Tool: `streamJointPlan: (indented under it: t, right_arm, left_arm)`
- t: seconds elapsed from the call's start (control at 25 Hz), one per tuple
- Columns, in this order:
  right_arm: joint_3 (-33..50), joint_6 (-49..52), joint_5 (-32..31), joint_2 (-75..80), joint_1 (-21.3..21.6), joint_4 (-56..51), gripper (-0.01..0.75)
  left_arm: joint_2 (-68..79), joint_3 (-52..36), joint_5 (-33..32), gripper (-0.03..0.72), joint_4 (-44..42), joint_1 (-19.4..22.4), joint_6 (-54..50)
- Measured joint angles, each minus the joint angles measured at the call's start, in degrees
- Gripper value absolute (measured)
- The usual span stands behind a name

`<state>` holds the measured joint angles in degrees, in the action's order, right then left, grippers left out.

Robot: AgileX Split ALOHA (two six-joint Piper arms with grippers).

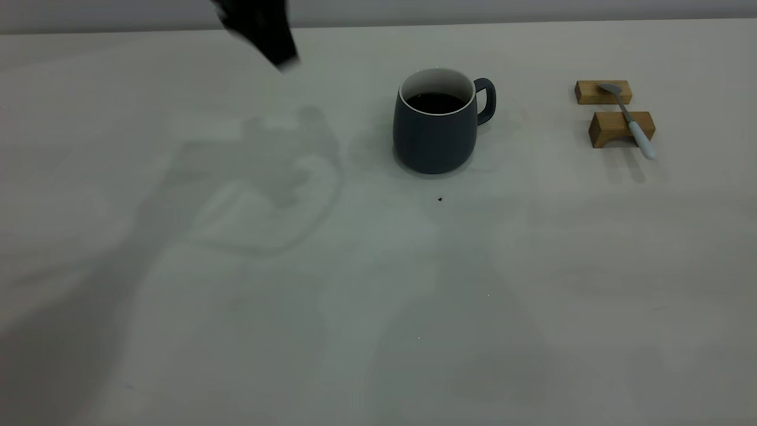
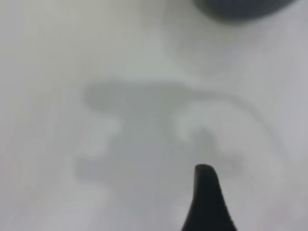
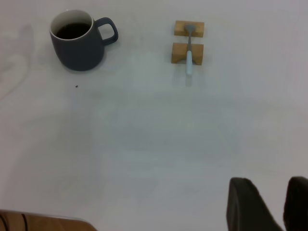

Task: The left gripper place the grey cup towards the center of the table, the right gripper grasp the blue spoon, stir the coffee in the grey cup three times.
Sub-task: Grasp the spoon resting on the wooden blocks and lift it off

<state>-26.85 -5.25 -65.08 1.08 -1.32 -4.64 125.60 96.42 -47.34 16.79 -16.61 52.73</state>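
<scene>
Blur and the frame edge cut off most of the left tool (image 1: 260, 29), a black shape raised well away from the rounded slate-grey cup (image 1: 436, 124) of dark coffee (image 1: 436, 102); its opening cannot be told. Its wrist view shows one black fingertip (image 2: 206, 192) over the matte pale worktop (image 2: 72, 72). The right tool (image 3: 269, 204), slightly parted, empty, sits far from the pale-blue-handled metal spoon (image 3: 188, 53) on two tan wooden blocks (image 3: 187, 41).
</scene>
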Motion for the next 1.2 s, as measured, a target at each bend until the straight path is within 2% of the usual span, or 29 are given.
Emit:
streamJointPlan:
  t: [0.12, 0.24, 0.44, 0.56, 0.72, 0.96, 1.2]
  right_arm:
    - [0.00, 0.00, 0.00, 0.00, 0.00, 0.00, 0.238]
    - [0.00, 0.00, 0.00, 0.00, 0.00, 0.00, 0.238]
    - [0.00, 0.00, 0.00, 0.00, 0.00, 0.00, 0.238]
    - [0.00, 0.00, 0.00, 0.00, 0.00, 0.00, 0.238]
    - [0.00, 0.00, 0.00, 0.00, 0.00, 0.00, 0.238]
    - [0.00, 0.00, 0.00, 0.00, 0.00, 0.00, 0.238]
    - [0.00, 0.00, 0.00, 0.00, 0.00, 0.00, 0.238]
  left_arm:
    - [-8.37, 0.00, -10.51, 0.585, -3.98, 0.00, -14.81]
    - [-16.86, -0.06, -19.58, 0.585, -6.21, 0.00, -25.37]
    - [-30.64, -0.97, -19.58, 0.585, -6.64, 0.00, -35.09]
    - [-38.97, -4.66, -19.58, 0.585, -6.64, 0.00, -38.93]
    - [-50.34, -16.29, -19.58, 0.585, -6.60, 0.00, -42.49]
    - [-65.29, -39.43, -19.58, 0.585, -8.19, 0.00, -46.70]
    - [-78.85, -56.05, -19.21, 0.585, -12.26, 0.00, -50.45]
